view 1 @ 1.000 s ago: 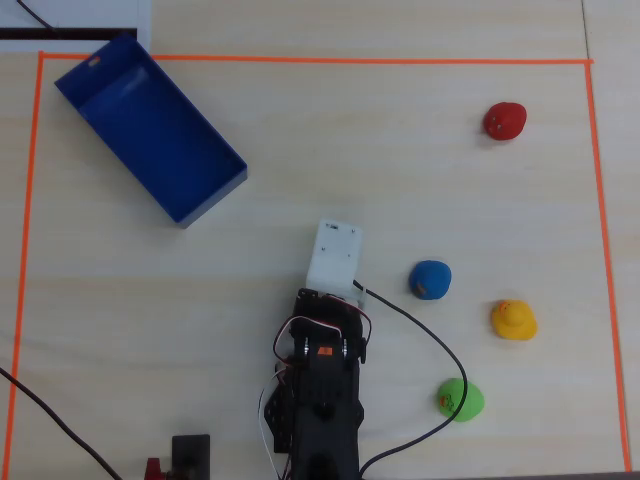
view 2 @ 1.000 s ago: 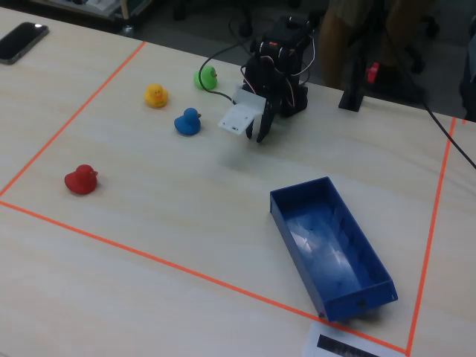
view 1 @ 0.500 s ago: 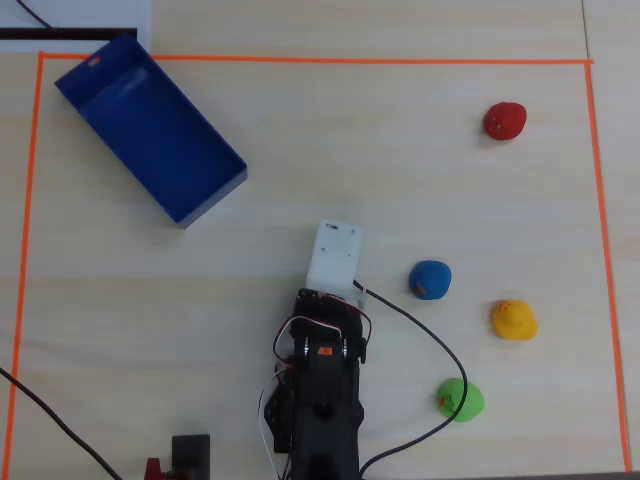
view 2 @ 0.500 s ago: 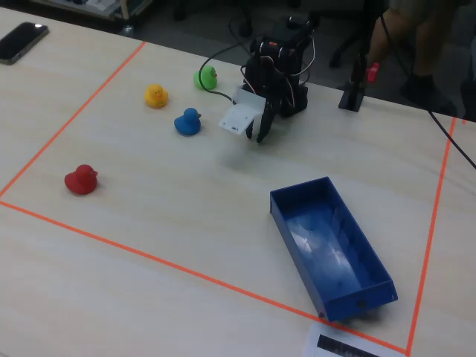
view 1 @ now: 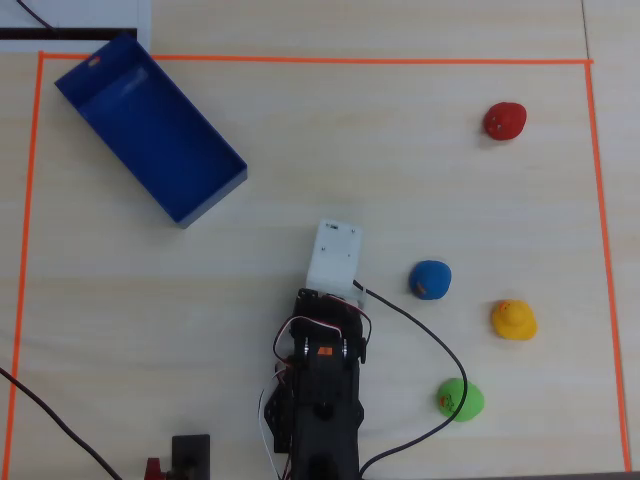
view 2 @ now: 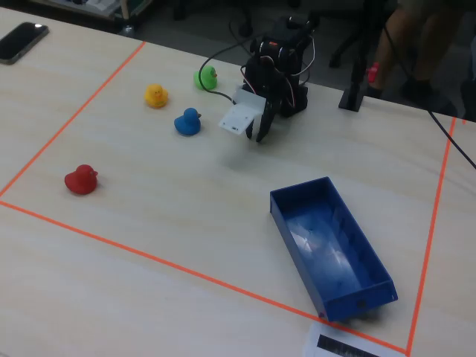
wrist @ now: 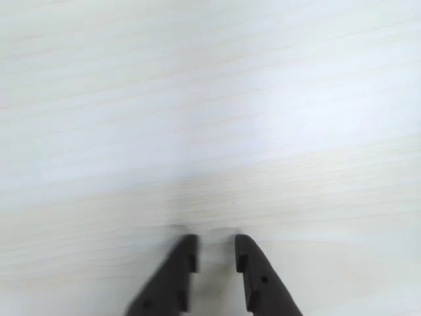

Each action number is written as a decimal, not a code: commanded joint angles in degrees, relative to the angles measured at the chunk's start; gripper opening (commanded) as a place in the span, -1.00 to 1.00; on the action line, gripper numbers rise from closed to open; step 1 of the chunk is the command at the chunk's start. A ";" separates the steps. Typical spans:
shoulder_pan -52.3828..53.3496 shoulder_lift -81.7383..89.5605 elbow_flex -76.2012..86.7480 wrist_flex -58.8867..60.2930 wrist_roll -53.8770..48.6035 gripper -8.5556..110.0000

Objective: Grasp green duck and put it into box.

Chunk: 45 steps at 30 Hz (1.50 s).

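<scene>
My pincer [wrist: 216, 253] was only open a crack, the two dark fingertips [wrist: 186, 253] nearly parallel with a slim gap between them, and there was nothing in that gap. In the wrist view it hung over bare pale wood-grain tabletop [wrist: 210, 118], no duck anywhere in sight. In the fixed view the pincer [view 2: 260, 134] pointed down just above the table, with the white camera block [view 2: 239, 117] beside it.

Going left to right in the overhead view: the box [view 1: 150, 130] sat in the top-left corner, turned at an angle, a long royal-blue open tray with low walls, smooth plastic by the look of it. It was empty; the fixed view showed only a shiny bare floor inside [view 2: 331, 249]. My arm [view 1: 320, 390] came up from the bottom middle, black with loose wires. To its right was the blue duck [view 1: 430, 279], then lower down the green duck [view 1: 460, 400], a small rounded bright-green blob sitting on the table near the bottom-right, well apart from the pincer and far from the box. Just up and right of it was the yellow duck [view 1: 513, 320], and the red duck [view 1: 504, 121] sat alone near the top right. Orange tape [view 1: 300, 60] framed the whole work area.
</scene>
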 commanded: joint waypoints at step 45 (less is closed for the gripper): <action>72.77 -71.89 -76.55 -19.42 -42.19 -0.35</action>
